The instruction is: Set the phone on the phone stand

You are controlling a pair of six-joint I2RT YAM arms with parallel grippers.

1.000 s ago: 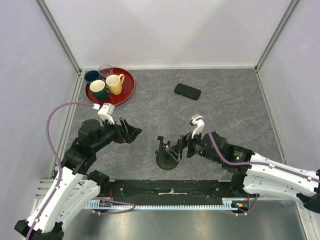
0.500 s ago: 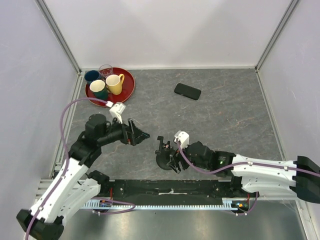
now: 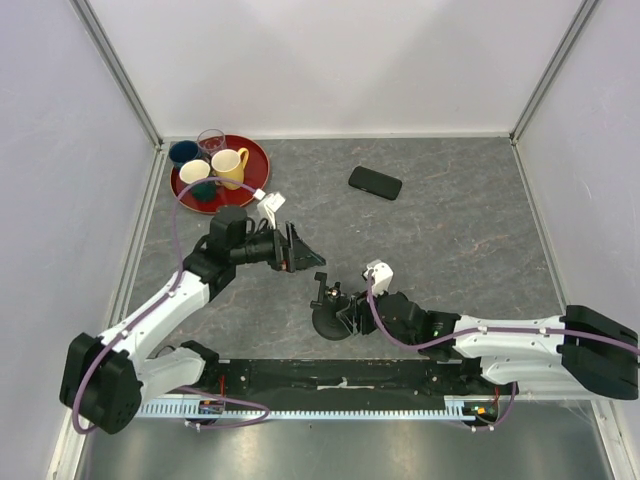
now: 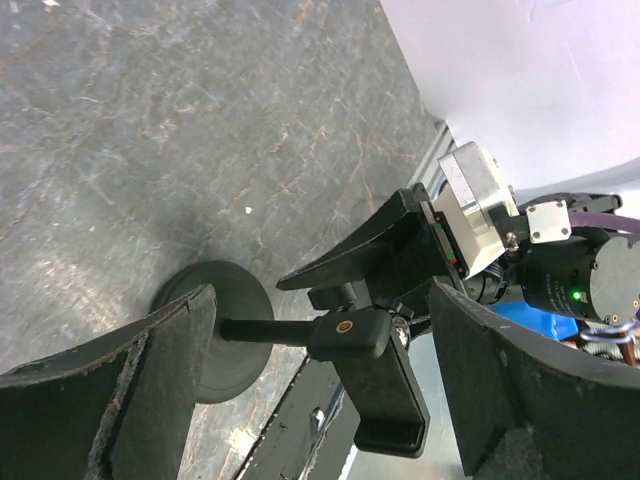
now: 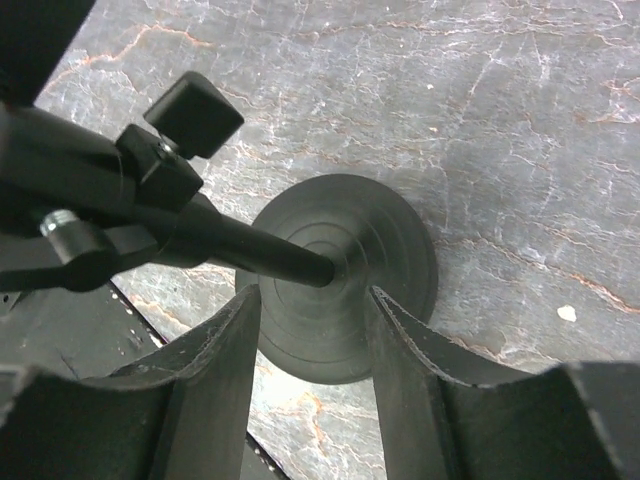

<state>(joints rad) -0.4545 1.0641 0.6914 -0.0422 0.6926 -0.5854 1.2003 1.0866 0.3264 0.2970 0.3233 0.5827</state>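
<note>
Lying near the far edge, the phone (image 3: 375, 182) awaits pickup (all remains); left gripper (image 4: 320, 305) gapes, right gripper (image 5: 312, 300) straddles the phone stand (image 5: 400, 250), agape.

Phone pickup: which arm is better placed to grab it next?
Left. Its hand is open, free and nearer the phone; the right hand is down at the phone stand base.

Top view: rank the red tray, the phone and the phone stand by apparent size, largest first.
1. red tray
2. phone and phone stand: these look about alike, and the stand is partly covered, so I won't rank them.
</note>
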